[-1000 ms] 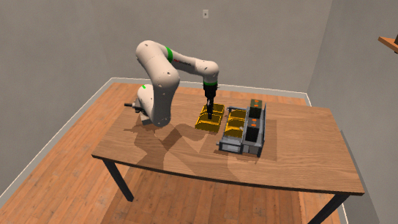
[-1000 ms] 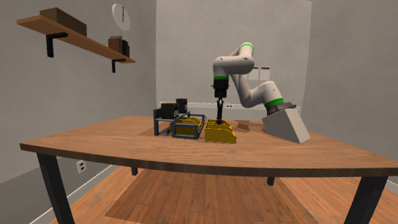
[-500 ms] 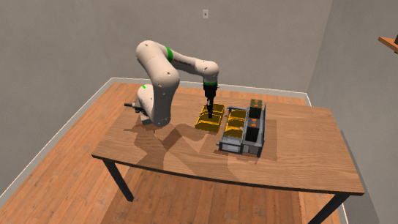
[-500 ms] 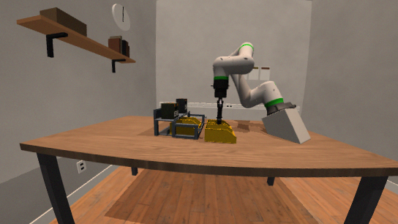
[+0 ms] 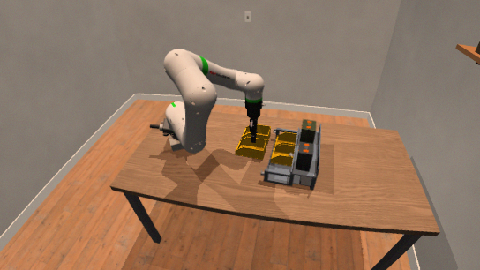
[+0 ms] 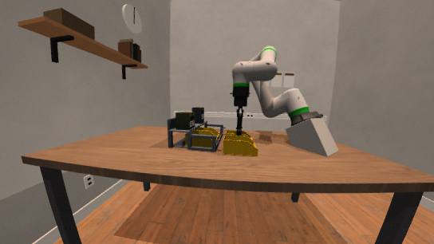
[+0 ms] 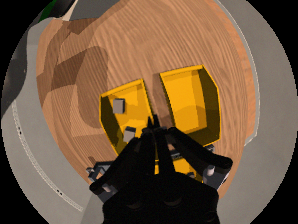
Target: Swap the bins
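Pincer: we have the gripper (image 5: 253, 140) (image 6: 239, 133) (image 7: 154, 121) pointing down, its fingers brought together on the thin side wall of the bin with the parts.
Bin with the parts: our yellow open bin (image 5: 251, 153) (image 7: 127, 102) sits on the table (image 5: 362, 190) (image 6: 159, 167), just beside the empty one, between the robot's base and the shelf.
Its look: bright yellow walls catch the light along their rims, with darker, olive shading down one inner side; it appears upright.
Its parts: we see two small grey blocks (image 7: 119, 106) (image 7: 129, 133) inside, apart from each other; the fingers hide some of the interior.
Empty bin: a matching yellow bin (image 5: 260, 131) (image 6: 240, 148) (image 7: 187, 105) stands upright on the table, its bare floor showing in the wrist view.
Shelf: the grey-blue frame (image 5: 318, 154) (image 6: 171, 139) holds more yellow bins (image 5: 282, 156) (image 6: 203, 137) low down, and dark boxes (image 5: 304, 159) (image 6: 184, 120) on top.
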You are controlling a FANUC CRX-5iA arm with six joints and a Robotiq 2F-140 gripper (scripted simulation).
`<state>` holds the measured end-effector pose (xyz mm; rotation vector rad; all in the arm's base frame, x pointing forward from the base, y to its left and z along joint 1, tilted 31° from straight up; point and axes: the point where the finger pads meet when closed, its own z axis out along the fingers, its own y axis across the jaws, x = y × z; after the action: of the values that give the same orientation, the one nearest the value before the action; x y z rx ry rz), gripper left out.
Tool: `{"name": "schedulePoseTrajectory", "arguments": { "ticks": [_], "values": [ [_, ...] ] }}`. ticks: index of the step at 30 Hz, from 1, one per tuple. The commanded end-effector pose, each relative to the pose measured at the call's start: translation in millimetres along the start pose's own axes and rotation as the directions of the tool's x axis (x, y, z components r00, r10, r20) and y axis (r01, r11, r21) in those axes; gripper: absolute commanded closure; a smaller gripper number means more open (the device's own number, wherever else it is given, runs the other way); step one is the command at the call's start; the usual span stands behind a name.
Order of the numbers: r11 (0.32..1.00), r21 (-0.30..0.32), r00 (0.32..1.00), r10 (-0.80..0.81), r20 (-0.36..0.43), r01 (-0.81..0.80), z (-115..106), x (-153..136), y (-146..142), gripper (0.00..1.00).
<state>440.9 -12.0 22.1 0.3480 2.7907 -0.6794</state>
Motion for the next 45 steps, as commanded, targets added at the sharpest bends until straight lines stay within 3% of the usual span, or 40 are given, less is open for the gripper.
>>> {"name": "schedulePoseTrajectory", "arguments": {
  "ticks": [1, 8, 24, 45],
  "values": [
    [1.000, -0.001, 1.000, 0.000, 0.001, 0.000, 0, 0, 0, 0.90],
    [1.000, -0.001, 1.000, 0.000, 0.001, 0.000, -4, 0, 0, 0.90],
    [1.000, -0.001, 1.000, 0.000, 0.001, 0.000, -38, 0, 0, 0.90],
    [1.000, -0.001, 1.000, 0.000, 0.001, 0.000, -39, 0, -9, 0.90]
  ]
}}
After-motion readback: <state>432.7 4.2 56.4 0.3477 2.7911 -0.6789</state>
